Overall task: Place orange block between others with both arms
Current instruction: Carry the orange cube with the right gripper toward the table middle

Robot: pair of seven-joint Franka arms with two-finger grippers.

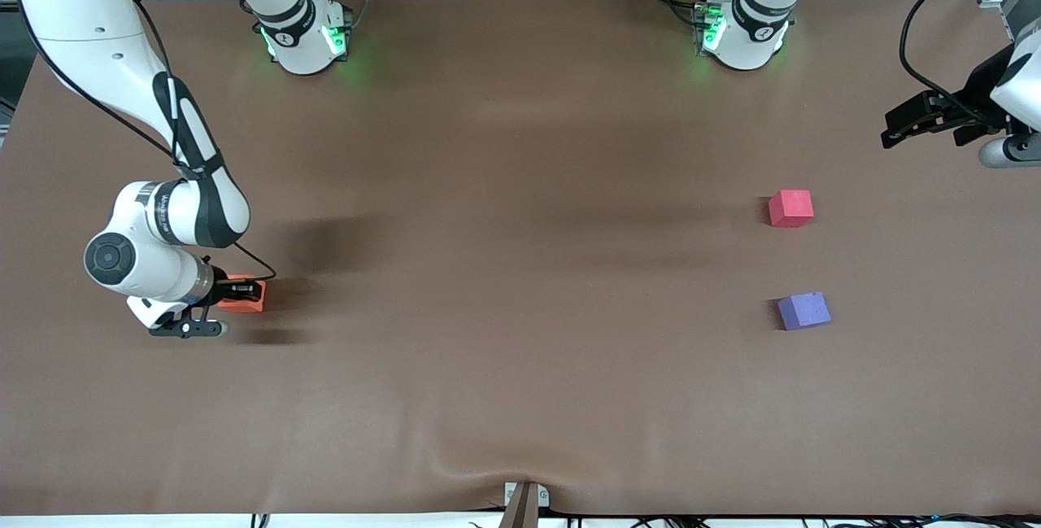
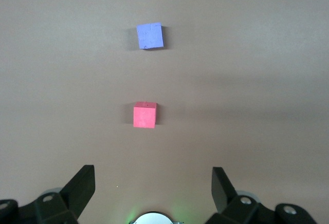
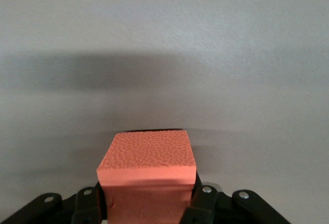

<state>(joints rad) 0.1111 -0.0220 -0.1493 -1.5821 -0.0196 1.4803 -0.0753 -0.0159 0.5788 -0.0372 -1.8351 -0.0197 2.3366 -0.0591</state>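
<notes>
The orange block (image 1: 244, 300) sits on the brown table (image 1: 520, 268) at the right arm's end. The right gripper (image 1: 241, 292) has its jaws clamped on two opposite sides of it; in the right wrist view the orange block (image 3: 147, 175) fills the gap between the black fingers (image 3: 201, 203), its pitted top face level. It is a cube, so no long axis shows, and its edges lie roughly square to the table's edges.

Writing runs along the right arm's white wrist segment, too small to read.

Well apart, toward the left arm's end, lie the red-pink cube (image 1: 790, 208) and the purple-blue cube (image 1: 803, 310), the purple-blue one nearer the front camera, with bare cloth between them. Nothing stands between the orange block and that gap.

The left gripper (image 1: 919, 120) waits in the air near the table's end, its jaws wide apart and holding nothing. Its wrist view looks down on both cubes.
</notes>
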